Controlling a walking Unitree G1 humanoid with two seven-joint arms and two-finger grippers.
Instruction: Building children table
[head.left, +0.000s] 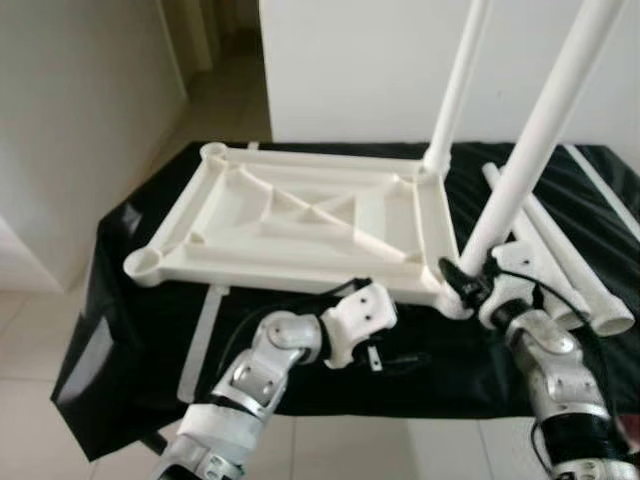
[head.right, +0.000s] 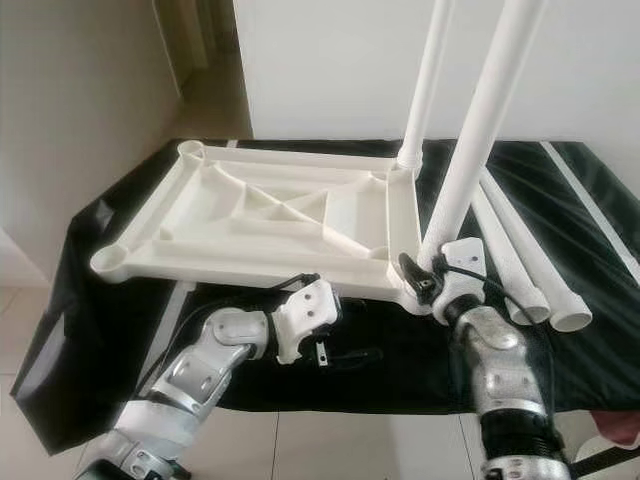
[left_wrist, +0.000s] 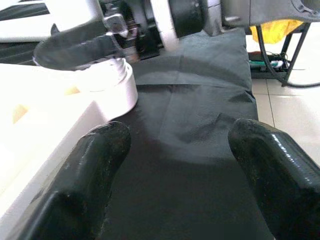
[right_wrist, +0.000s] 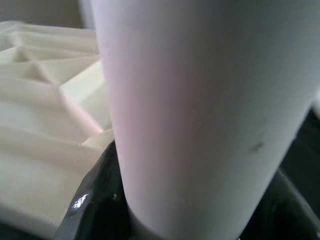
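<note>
The white plastic table top (head.left: 300, 215) lies upside down on a black cloth. One white leg (head.left: 455, 90) stands upright in its far right corner. A second leg (head.left: 540, 130) stands at the near right corner socket (left_wrist: 107, 85), and my right gripper (head.left: 462, 285) is shut around its base. In the right wrist view this leg (right_wrist: 200, 100) sits between the black fingers (right_wrist: 95, 200). My left gripper (left_wrist: 182, 165) is open and holds nothing, low over the cloth just in front of the top's near edge, pointing toward that corner.
Two loose white legs (head.left: 560, 260) lie on the cloth (head.left: 120, 330) to the right of the top. A flat white strip (head.left: 200, 340) hangs over the near left edge and another strip (head.left: 605, 185) lies far right. White walls stand behind; tiled floor lies below.
</note>
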